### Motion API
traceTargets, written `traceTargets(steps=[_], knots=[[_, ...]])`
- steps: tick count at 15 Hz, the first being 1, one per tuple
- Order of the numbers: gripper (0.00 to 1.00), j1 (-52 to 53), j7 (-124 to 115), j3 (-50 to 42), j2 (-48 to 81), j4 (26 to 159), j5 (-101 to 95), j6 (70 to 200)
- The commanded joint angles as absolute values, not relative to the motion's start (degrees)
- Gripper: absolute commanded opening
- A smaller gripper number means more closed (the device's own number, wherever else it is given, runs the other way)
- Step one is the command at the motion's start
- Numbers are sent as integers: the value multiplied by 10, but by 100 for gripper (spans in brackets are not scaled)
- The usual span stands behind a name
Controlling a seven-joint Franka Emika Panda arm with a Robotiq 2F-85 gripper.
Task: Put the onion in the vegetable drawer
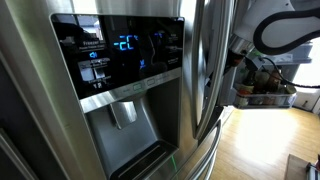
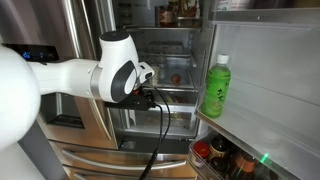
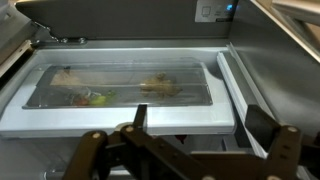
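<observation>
The fridge is open. In the wrist view a shallow drawer with a clear lid and a white frame (image 3: 130,115) lies shut in front of me. Brownish produce (image 3: 155,85) and a colourful item (image 3: 85,97) show through the lid. My gripper (image 3: 200,120) is open and empty, its fingers just before the drawer's front edge. A small reddish round thing (image 2: 176,77), possibly the onion, sits on a shelf behind my arm (image 2: 120,70) in an exterior view. A reddish spot (image 3: 180,137) shows under the drawer's front edge.
A green bottle (image 2: 216,86) stands in the open door's shelf, with jars (image 2: 220,155) in the bin below. The shut fridge door with the dispenser panel (image 1: 120,60) fills an exterior view. The fridge's side wall (image 3: 270,60) is close beside the drawer.
</observation>
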State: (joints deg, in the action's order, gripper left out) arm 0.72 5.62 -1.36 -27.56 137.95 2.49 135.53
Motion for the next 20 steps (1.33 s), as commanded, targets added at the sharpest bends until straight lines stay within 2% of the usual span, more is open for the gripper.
traceTargets(steps=[1, 10, 20], knots=[[100, 9, 55, -15, -275, 1379, 23, 1354], [100, 7, 52, -14, -274, 1378, 20, 1355], [100, -27, 48, -18, -221, 1323, -20, 1425]])
